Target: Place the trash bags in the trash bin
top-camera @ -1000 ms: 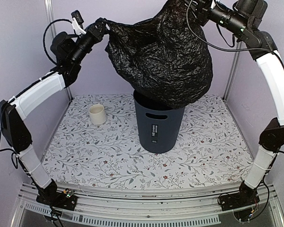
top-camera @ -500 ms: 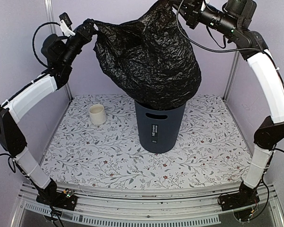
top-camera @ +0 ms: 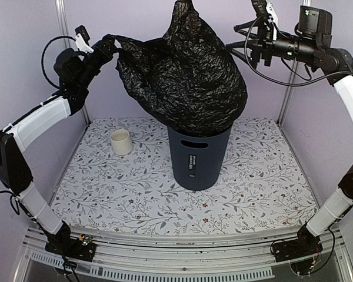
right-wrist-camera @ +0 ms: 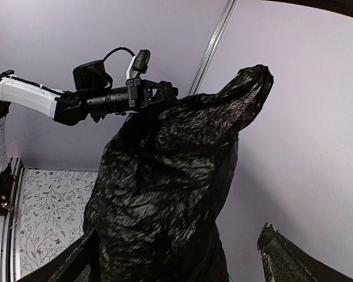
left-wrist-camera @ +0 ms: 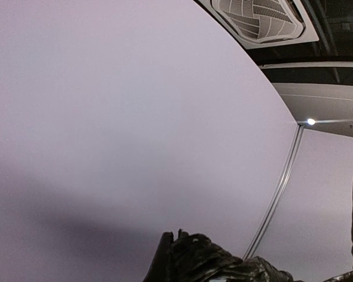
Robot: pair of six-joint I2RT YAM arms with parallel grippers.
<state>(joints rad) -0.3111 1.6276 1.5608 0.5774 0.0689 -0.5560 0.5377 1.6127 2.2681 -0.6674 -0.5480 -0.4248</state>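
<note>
The black trash bag [top-camera: 182, 82] hangs bunched over the dark grey trash bin [top-camera: 197, 158], its lower end resting in the bin's mouth. My left gripper [top-camera: 110, 44] is shut on the bag's upper left corner, high at the back left. In the left wrist view, crumpled black plastic [left-wrist-camera: 215, 264] sits at my fingertips. My right gripper [top-camera: 232, 37] stands open just right of the bag, not touching it. In the right wrist view the bag [right-wrist-camera: 165, 188] fills the space in front of my spread fingers [right-wrist-camera: 279, 252]. One free corner of the bag sticks up.
A small cream cup [top-camera: 121, 141] stands on the floral table [top-camera: 117, 194] left of the bin. Lilac walls and metal corner posts [top-camera: 63, 23] close in the back and sides. My left arm [right-wrist-camera: 100, 97] shows across the right wrist view.
My right gripper has opened, let go of the bag's upper right corner and moved lower. The left gripper still holds its corner.
</note>
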